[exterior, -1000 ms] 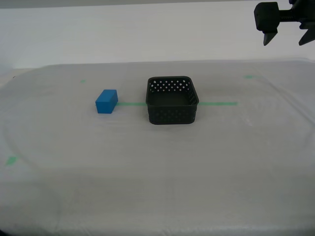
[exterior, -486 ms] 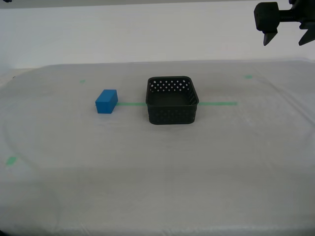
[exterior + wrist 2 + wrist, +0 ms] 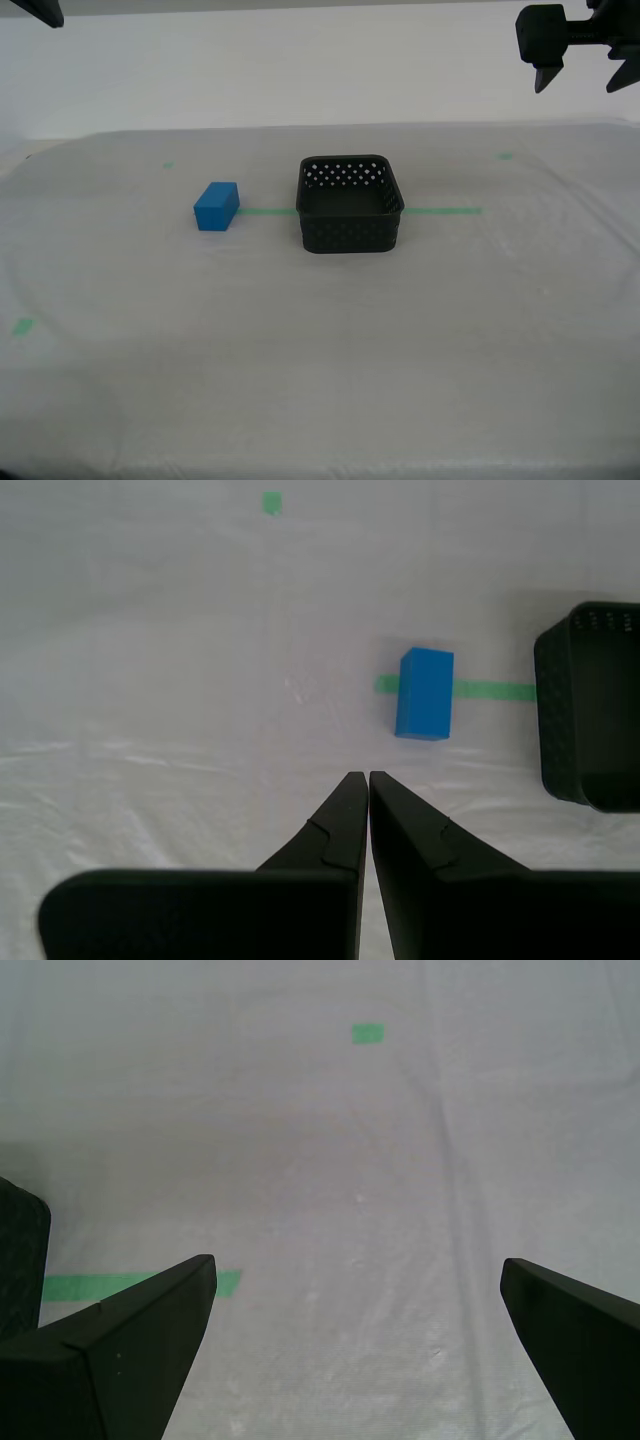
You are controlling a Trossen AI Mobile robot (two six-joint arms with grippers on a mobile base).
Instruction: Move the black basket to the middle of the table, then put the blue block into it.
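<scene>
The blue block (image 3: 216,206) is seen resting on the table (image 3: 320,400), on the green tape line (image 3: 440,211), not yet picked up. The black basket (image 3: 350,205) sits near it on the same line, apart from it, roughly mid-table, empty; the first step is judged done.

From the second hand (image 3: 363,776), the block lies ahead of the fingertips and slightly off their axis, with the basket further out past the block. This hand is closed, fingers pressed together, nothing held, well above the cloth. The first hand (image 3: 355,1265) is spread wide and empty, only bare cloth between its fingers; the basket corner is off beside one finger. It is judged to be the hand high at the exterior view's upper right (image 3: 580,80).

Change: a dark arm part (image 3: 30,10) has entered at the exterior view's upper left, absent a second ago. Block and basket are unmoved. An approach to the block is judged to be starting; the second hand must be opened before any grasp.
</scene>
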